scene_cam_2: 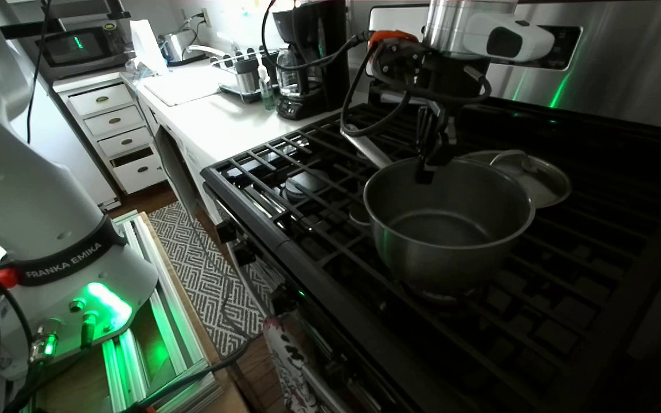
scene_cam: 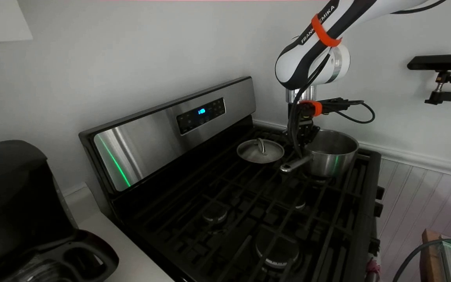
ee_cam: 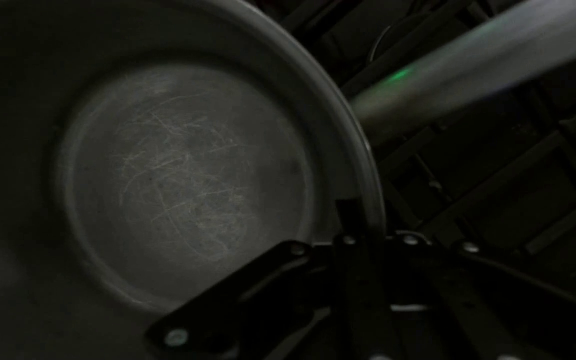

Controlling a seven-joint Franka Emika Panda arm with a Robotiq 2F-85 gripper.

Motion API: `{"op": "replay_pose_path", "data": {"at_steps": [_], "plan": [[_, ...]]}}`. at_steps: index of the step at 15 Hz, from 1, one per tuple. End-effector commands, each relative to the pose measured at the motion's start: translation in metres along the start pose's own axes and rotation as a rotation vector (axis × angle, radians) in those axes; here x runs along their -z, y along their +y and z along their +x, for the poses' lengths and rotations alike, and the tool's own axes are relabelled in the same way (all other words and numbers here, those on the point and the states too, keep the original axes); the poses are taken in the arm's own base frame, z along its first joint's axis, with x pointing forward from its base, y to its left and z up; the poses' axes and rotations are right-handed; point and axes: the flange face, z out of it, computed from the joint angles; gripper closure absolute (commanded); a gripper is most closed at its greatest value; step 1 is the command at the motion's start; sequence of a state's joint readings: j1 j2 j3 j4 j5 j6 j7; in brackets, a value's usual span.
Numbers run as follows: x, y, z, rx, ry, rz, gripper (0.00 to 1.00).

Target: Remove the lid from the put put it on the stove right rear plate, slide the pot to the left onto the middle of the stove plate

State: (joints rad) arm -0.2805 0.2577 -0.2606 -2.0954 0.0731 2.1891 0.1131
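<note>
The steel pot (scene_cam: 329, 163) stands upright and uncovered on the stove (scene_cam: 141, 158), at the end far from the coffee maker. Its long handle (scene_cam: 296, 163) points towards the stove's middle. My gripper (scene_cam_2: 431, 167) reaches down over the pot's rim beside the handle. In the wrist view my gripper (ee_cam: 370, 222) is shut on that rim (ee_cam: 370, 180), one finger (ee_cam: 349, 212) inside the wall; the outer fingertip is lost in the dark. Knob up, the round lid (scene_cam: 253, 152) lies on the rear grate between pot and back panel, partly behind the pot in an exterior view (scene_cam_2: 544, 182).
A black coffee maker (scene_cam: 6, 188) stands on the counter (scene_cam_2: 204, 129) beside the stove. Cast-iron grates (scene_cam_2: 330, 241) cover the cooktop. A wall (scene_cam: 417, 117) rises close to the pot's end of the stove. A cable (scene_cam_2: 359, 126) hangs in a loop from the wrist near the handle.
</note>
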Motion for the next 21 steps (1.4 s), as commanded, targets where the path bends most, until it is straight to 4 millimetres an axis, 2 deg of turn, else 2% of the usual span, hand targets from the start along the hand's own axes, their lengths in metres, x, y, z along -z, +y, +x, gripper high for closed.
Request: {"op": "replay_pose_path", "data": {"at_steps": [1, 8, 21], "plan": [[0.004, -0.006, -0.001, 0.006, -0.001, 0.013, 1.0], [0.01, -0.026, -0.018, 0.03, -0.014, 0.024, 0.99], [0.007, -0.093, -0.059, 0.123, -0.054, 0.057, 0.99]]}}
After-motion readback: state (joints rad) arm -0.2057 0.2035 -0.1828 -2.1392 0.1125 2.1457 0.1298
